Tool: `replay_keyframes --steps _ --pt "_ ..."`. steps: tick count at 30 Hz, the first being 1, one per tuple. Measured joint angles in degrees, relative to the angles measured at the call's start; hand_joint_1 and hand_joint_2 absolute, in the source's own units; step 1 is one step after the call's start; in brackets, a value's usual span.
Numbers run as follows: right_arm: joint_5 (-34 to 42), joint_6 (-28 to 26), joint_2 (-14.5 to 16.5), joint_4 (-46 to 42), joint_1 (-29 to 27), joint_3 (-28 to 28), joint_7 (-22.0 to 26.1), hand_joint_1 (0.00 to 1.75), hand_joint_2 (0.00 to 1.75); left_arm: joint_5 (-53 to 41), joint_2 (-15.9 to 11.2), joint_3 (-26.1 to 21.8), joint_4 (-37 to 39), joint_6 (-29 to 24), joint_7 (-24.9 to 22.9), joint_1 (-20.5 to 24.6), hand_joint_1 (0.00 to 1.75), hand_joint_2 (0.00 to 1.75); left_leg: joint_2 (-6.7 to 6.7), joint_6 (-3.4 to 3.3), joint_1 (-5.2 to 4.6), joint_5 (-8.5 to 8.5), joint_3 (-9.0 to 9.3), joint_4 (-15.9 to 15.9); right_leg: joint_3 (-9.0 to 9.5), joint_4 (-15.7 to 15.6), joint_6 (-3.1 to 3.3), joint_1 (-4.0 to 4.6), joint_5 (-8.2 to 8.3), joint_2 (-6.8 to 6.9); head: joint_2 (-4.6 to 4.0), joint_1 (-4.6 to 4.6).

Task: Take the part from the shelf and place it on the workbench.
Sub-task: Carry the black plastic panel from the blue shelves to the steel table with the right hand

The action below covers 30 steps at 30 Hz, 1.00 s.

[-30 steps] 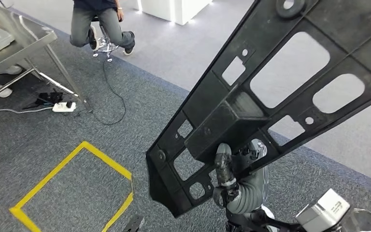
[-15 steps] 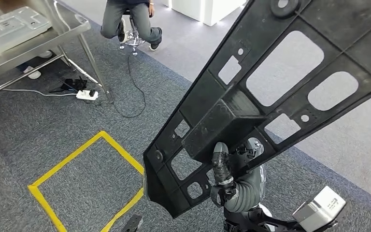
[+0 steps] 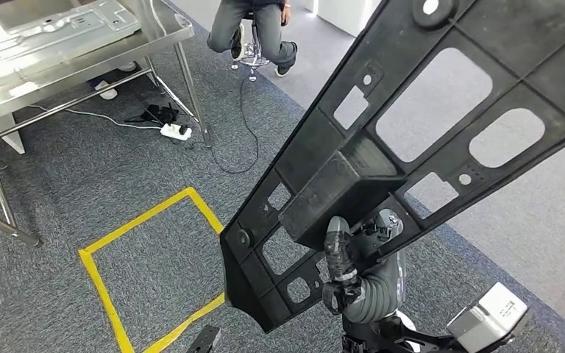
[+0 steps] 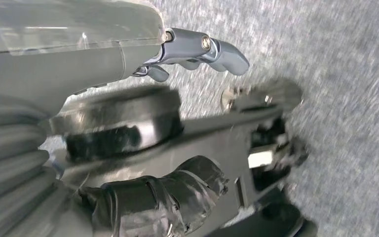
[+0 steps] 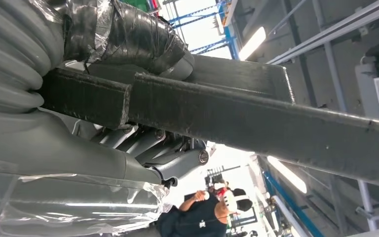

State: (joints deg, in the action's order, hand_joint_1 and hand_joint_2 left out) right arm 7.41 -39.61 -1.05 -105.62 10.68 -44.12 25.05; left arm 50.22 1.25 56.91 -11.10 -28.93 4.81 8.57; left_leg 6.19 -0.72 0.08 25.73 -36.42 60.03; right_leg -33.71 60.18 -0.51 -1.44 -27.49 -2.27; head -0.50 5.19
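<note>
The black plastic frame panel (image 3: 412, 147) rises tilted from the right hand (image 3: 353, 276), whose fingers (image 5: 123, 34) clamp its lower rib. The left hand (image 4: 143, 197), curled, holds nothing. Carry it level-headed toward the steel table (image 3: 81, 55); avoid clipping its leg.

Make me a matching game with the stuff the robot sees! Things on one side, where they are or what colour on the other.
Things:
1. black part
2. tape square
3. metal table
4. power strip

Descriptions:
A. white, on the carpet by a table leg
B. shiny silver, standing at the far left
C. held up by the right robot hand
D. yellow, stuck on the grey carpet

Pairs: 1-C, 2-D, 3-B, 4-A
</note>
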Motion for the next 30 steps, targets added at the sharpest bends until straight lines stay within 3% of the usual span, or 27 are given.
replay_keyframes --steps 2,3,5,6,7,10,12,14,16,17,19,21,22,24,25,26,28,30 --pt "0.1 0.0 0.1 0.0 0.1 0.0 0.0 1.75 1.75 0.1 0.0 0.0 0.0 0.0 0.0 0.0 0.00 1.75 -2.85 0.64 -0.05 1.74 -1.59 3.3 0.57 -0.5 0.69 -0.19 0.06 1.30 0.00 0.38" --pt "0.2 0.0 0.1 0.0 0.1 0.0 0.1 1.75 1.75 0.1 0.0 0.0 0.0 0.0 0.1 0.1 0.00 1.75 -4.30 0.95 -0.03 3.23 -3.23 6.6 0.79 -0.6 0.90 -0.12 -0.05 2.02 -0.01 0.58" --pt "0.4 0.0 0.1 0.2 0.1 0.0 0.1 1.75 1.75 0.1 0.0 0.0 0.0 0.0 0.1 0.2 0.00 1.75 -5.36 1.41 0.27 5.37 -6.70 13.0 1.04 -0.6 1.14 -0.01 -0.35 3.58 -0.01 0.65" --pt "0.5 0.0 0.1 0.3 0.1 -0.1 0.1 1.75 1.75 0.1 0.0 0.0 0.0 0.0 0.1 0.2 0.00 1.75 -5.54 1.54 0.38 5.35 -7.57 14.3 1.16 -0.6 1.17 0.01 -0.51 4.28 -0.01 0.67" --pt "0.5 0.0 0.1 0.3 0.1 -0.1 0.1 1.75 1.75 0.1 0.0 0.0 0.0 0.0 0.1 0.1 0.00 1.75 -5.74 1.58 0.46 4.19 -7.16 13.2 1.33 -0.6 1.12 0.01 -0.69 4.94 -0.01 0.67" --pt "0.6 0.0 0.1 0.4 0.1 -0.1 0.2 1.75 1.75 0.1 -0.1 0.0 0.0 0.0 0.1 0.2 0.00 1.75 -8.08 1.09 0.18 -0.53 -1.92 2.8 2.16 -0.6 0.61 0.13 -1.40 6.69 -0.01 0.66" --pt "0.6 0.0 0.1 0.4 0.1 -0.1 0.2 1.75 1.75 0.1 -0.1 0.0 0.0 0.0 0.1 0.3 0.00 1.75 -9.17 0.37 -0.36 -0.95 -0.27 -0.5 2.57 -0.7 0.03 0.41 -1.77 7.67 -0.01 0.60" --pt "0.6 0.0 0.1 0.4 0.1 -0.1 0.2 1.75 1.75 0.1 -0.1 0.0 0.0 0.0 0.1 0.2 0.00 1.75 -8.18 -0.37 -0.52 -0.86 -0.10 -0.8 3.05 -1.2 -0.62 0.58 -1.98 8.50 0.00 0.59" --pt "0.6 0.0 0.1 0.4 0.1 -0.1 0.2 1.75 1.75 0.0 -0.1 0.0 0.0 0.0 0.2 0.0 0.00 1.75 -7.02 -1.01 -0.23 -1.04 0.51 -1.5 3.11 -0.3 -1.21 0.48 -2.91 7.10 0.01 0.40" --pt "0.5 0.0 0.1 0.4 0.1 -0.1 0.3 1.75 1.75 0.0 -0.1 0.0 0.0 0.0 0.4 0.1 0.00 1.75 -6.48 -1.38 -0.04 -1.16 0.84 -1.9 2.30 1.6 -1.38 0.40 -4.04 5.72 0.01 0.23" --pt "0.5 -0.1 0.1 0.5 -0.1 -0.1 0.3 1.75 1.75 0.1 -0.1 0.0 0.0 0.0 0.8 0.3 0.00 1.75 -5.34 -1.84 0.00 -1.18 1.04 -2.1 -1.31 8.5 -1.46 0.35 -6.99 3.27 -0.01 -0.04" --pt "0.5 -0.2 0.0 0.5 -0.4 -0.1 0.3 1.75 1.75 0.1 -0.1 0.0 0.0 0.1 1.2 0.3 0.00 1.75 -3.96 -2.02 -0.06 -1.07 1.05 -2.0 -4.73 13.7 -1.53 0.37 -7.90 2.65 -0.01 -0.08" --pt "0.5 -0.3 0.0 0.5 -0.5 -0.1 0.3 1.75 1.75 0.2 -0.1 0.0 0.0 0.2 1.3 0.2 0.00 1.75 -3.17 -2.01 -0.06 -0.99 1.07 -1.8 -5.15 13.4 -1.55 0.33 -6.74 2.53 -0.01 -0.08" --pt "0.5 -0.3 0.0 0.5 -0.5 -0.1 0.3 1.75 1.75 0.2 -0.1 0.1 0.0 0.2 1.4 0.2 0.00 1.75 -1.66 -1.79 0.03 -0.74 1.09 -1.4 -3.31 7.7 -1.52 0.13 -2.45 1.82 -0.01 -0.10" --pt "0.5 -0.3 0.0 0.5 -0.5 -0.1 0.3 1.75 1.75 0.2 -0.1 0.1 0.0 0.3 1.4 0.2 0.00 1.75 -0.95 -1.56 0.01 -0.55 0.96 -1.1 -2.02 4.3 -1.49 -0.02 -0.94 0.52 -0.01 -0.13" --pt "0.5 -0.3 0.0 0.6 -0.5 -0.1 0.3 1.75 1.75 0.2 -0.1 0.1 0.0 0.3 1.3 0.2 0.00 1.75 -0.32 -1.28 -0.02 -0.39 0.76 -0.8 -1.02 1.9 -1.41 -0.16 -0.10 -0.60 0.00 -0.12" --pt "0.5 -0.3 0.0 0.6 -0.6 -0.1 0.3 1.75 1.75 0.2 -0.1 0.1 0.0 0.4 1.2 0.2 0.00 1.75 0.73 -0.54 0.07 -0.33 0.35 -0.5 -0.29 0.2 -1.02 -0.05 -0.14 -1.85 0.01 -0.13" --pt "0.4 -0.3 0.0 0.6 -0.6 -0.1 0.2 1.75 1.75 0.1 -0.1 0.1 0.0 0.4 1.0 0.1 0.00 1.75 1.13 0.20 0.36 -0.46 0.13 -0.6 0.04 -0.1 -0.23 0.11 0.12 -0.69 0.00 -0.16"
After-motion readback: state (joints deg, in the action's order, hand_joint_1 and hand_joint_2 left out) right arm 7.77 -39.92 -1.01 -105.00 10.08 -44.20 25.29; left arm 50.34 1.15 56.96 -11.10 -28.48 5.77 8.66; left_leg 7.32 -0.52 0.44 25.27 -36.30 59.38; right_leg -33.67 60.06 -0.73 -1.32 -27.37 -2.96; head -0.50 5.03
